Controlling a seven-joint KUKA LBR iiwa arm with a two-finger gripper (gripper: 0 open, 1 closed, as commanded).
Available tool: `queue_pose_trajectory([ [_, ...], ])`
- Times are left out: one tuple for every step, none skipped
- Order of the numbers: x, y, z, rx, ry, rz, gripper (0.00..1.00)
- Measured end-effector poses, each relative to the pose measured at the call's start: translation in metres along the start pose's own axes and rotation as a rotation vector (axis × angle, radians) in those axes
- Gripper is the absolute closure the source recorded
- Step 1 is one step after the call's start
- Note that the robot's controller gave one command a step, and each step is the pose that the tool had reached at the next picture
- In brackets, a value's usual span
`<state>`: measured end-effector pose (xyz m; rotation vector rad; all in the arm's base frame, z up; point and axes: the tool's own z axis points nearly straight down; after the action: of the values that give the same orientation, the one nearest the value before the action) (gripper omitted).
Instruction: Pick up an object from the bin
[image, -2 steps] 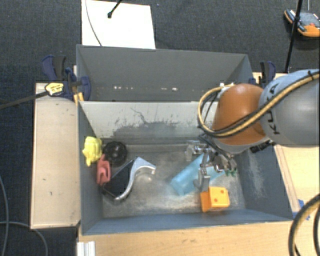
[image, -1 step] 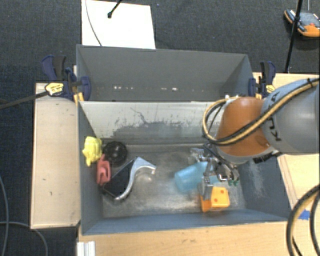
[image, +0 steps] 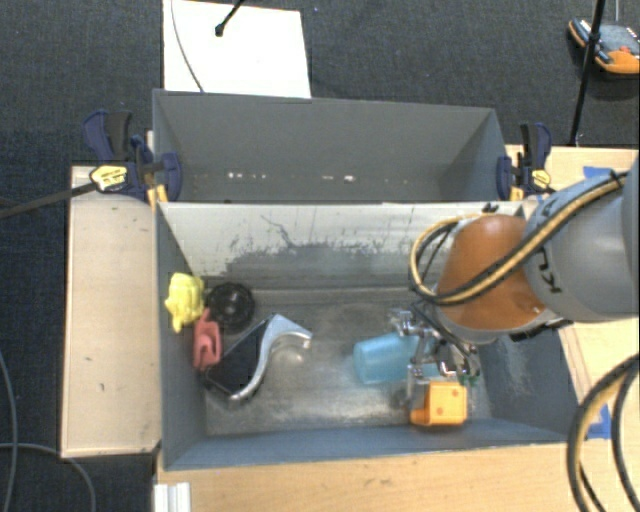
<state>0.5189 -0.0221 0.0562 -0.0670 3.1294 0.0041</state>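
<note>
My gripper (image: 425, 352) hangs low in the bin's right half, under the arm's orange cover. A light blue cup (image: 381, 359) lies on its side right against the gripper's left. An orange block (image: 439, 404) sits just below the gripper, near the bin's front wall. The gripper's metal parts overlap the cup's right end, and I cannot make out whether anything is held.
At the bin's left side lie a yellow toy (image: 184, 298), a black round thing (image: 230, 303), a pink piece (image: 207, 342) and a black and silver curved object (image: 252, 357). The arm enters from the right.
</note>
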Motion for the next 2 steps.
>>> queue_pose_trajectory([
  [-0.0122,0.002,-0.0149,0.002,0.01,-0.004,1.0],
  [-0.0121,0.0021,-0.0148,0.002,0.01,-0.003,1.0],
])
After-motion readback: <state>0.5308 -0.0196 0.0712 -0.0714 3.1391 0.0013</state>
